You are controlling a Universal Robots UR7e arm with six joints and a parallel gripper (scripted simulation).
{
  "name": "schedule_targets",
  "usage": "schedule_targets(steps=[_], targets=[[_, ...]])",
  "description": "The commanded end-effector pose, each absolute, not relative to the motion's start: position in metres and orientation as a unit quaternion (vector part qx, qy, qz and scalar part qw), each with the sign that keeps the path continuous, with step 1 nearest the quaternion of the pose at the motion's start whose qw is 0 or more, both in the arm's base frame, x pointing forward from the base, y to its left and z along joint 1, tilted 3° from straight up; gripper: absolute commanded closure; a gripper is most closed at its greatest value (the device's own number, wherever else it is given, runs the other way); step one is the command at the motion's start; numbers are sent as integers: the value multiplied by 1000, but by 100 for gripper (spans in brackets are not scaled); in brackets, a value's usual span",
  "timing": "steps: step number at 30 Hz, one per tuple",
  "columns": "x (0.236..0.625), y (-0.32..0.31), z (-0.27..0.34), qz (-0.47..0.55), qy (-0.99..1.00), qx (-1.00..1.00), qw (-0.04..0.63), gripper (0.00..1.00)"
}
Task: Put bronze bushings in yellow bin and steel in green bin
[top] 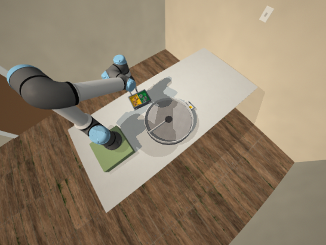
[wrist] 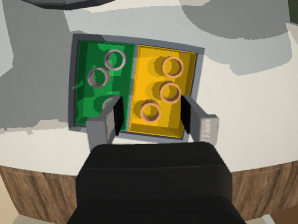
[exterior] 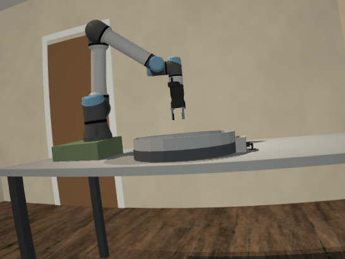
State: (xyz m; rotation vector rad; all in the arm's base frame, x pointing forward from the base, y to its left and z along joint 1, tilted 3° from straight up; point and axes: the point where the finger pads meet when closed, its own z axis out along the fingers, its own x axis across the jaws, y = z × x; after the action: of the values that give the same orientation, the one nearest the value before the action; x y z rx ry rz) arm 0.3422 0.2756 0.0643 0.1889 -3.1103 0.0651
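My gripper (top: 134, 93) (exterior: 178, 119) (wrist: 152, 107) is open and empty, high above the bins. In the wrist view the yellow bin (wrist: 147, 55) holds three bronze bushings: one (wrist: 182, 66) at the far side, one (wrist: 170, 83) in the middle and one (wrist: 141, 111) nearer, seen between the fingers. The green bin (wrist: 90, 107) holds three steel bushings: one (wrist: 124, 60) at the far side, one (wrist: 89, 77) to its left and one (wrist: 104, 103) partly hidden by the left finger. The turntable (top: 179, 128) (exterior: 183, 148) shows no bushing on its visible surface.
The turntable stands beside the bins, with a raised rim, a dark hub (top: 168, 119) and a thin bar (top: 157, 126) across one side. A small light fixture (top: 188, 103) (exterior: 241, 144) with a yellow patch sits at its outer edge. The green base block (top: 108, 162) (exterior: 76, 153) carries the arm.
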Motion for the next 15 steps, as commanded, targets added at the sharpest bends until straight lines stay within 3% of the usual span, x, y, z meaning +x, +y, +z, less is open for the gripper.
schedule_targets(steps=[1,15], targets=[[354,271,72,21,-998,61,12,0],[374,262,84,21,-998,61,12,0]])
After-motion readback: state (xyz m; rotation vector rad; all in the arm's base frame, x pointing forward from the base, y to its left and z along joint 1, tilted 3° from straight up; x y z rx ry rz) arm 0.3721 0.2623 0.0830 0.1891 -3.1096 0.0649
